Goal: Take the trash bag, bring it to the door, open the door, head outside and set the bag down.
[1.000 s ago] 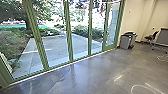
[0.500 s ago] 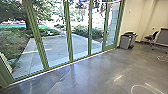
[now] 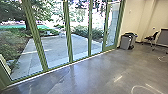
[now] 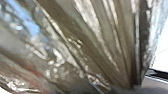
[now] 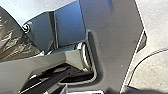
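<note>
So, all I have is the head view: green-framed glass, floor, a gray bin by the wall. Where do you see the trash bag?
Observer: Close up in the left wrist view. The trash bag is shiny, brownish film, drawn into long folds that run together.

Operator: Ok, and does anything on or in it stand out?

Observer: In that same view, a blue patch and a fainter reddish patch show against the brownish film. I can't tell what either one is.
</note>
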Controlling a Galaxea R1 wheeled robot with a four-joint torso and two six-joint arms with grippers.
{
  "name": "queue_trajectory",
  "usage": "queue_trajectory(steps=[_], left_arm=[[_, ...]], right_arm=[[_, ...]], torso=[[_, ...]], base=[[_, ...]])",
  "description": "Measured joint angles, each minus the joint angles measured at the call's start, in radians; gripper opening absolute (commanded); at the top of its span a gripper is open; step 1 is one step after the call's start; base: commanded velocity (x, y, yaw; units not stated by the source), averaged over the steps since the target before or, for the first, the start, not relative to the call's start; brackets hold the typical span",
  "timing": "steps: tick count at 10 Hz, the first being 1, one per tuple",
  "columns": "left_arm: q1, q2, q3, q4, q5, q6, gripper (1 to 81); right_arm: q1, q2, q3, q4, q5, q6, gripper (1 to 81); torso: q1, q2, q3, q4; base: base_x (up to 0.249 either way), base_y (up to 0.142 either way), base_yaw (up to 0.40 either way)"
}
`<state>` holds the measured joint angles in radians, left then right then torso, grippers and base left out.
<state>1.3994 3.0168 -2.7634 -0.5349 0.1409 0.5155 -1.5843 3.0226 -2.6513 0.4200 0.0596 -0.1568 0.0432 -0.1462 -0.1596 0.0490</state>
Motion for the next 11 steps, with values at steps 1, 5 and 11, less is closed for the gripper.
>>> queue_trajectory(steps=[1, 5, 11], left_arm=[[0.003, 0.0, 0.0, 0.0, 0.001, 0.0, 1.0], [0.002, 0.001, 0.0, 0.0, 0.001, 0.0, 1.0], [0.002, 0.005, 0.0, 0.0, 0.0, 0.0, 1.0]], right_arm=[[0.0, 0.0, 0.0, 0.0, 0.0, 0.0, 81.1], [0.0, 0.0, 0.0, 0.0, 0.0, 0.0, 81.1], [0.001, 0.0, 0.0, 0.0, 0.0, 0.0, 81.1]], torso=[[0.0, 0.0, 0.0, 0.0], [0.0, 0.0, 0.0, 0.0], [0.0, 0.0, 0.0, 0.0]], base=[[0.086, 0.0, 0.0], [0.087, 0.0, 0.0], [0.094, 0.0, 0.0]])
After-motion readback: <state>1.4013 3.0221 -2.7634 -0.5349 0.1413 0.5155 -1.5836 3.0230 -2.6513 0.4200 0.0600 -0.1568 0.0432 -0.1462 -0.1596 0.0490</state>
